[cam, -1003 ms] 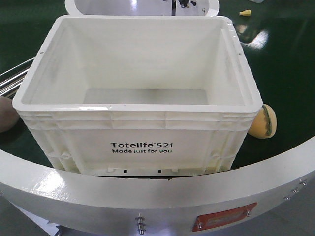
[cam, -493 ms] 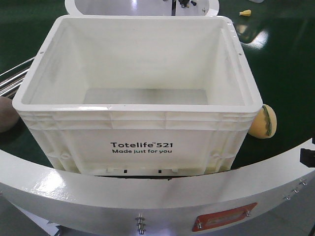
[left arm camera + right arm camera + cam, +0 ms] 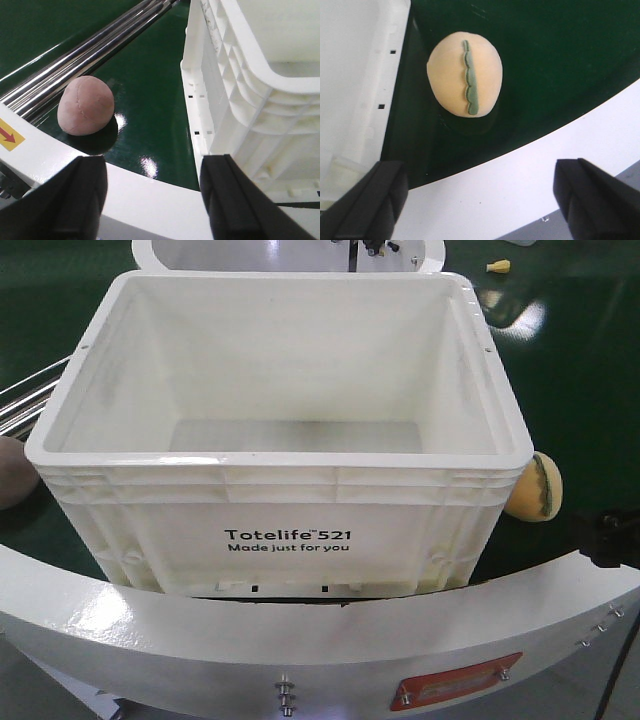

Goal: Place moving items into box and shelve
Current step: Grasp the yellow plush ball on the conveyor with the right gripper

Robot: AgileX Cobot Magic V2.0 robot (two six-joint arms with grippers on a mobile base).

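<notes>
My left gripper and right gripper both hang with jaws wide apart over the white guard rim. Just beyond the right one, the striped ball lies on the green belt, beside the box. I'd straddle it squarely, keeping the inner finger off the box wall.

Left gripper and right gripper, both jaws wide apart, empty

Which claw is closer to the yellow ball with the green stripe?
Right. The right gripper faces the striped ball, close by; the left gripper is beyond the box, near a pink ball.
</notes>
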